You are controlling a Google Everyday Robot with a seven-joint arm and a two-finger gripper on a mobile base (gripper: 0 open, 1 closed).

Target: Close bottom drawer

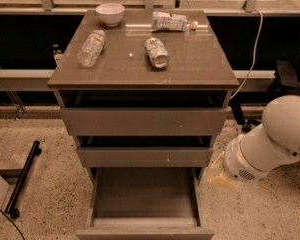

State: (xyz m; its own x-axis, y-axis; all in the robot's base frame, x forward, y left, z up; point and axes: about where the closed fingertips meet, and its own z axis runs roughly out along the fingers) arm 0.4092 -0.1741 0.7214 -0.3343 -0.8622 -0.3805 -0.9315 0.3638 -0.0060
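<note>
Bottom drawer: narrow grey-brown handleless drawer, pulled far out, its flat front exposed for a push.
Tool: held low just beside the drawer's right side, likely for approach; its state cannot be told.

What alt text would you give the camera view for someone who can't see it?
The bottom drawer of a grey-brown three-drawer cabinet stands pulled far out. A white robot arm is at the right, its pale hand low beside that open drawer. On top are a white bowl, a clear bottle, a can and more.
</note>
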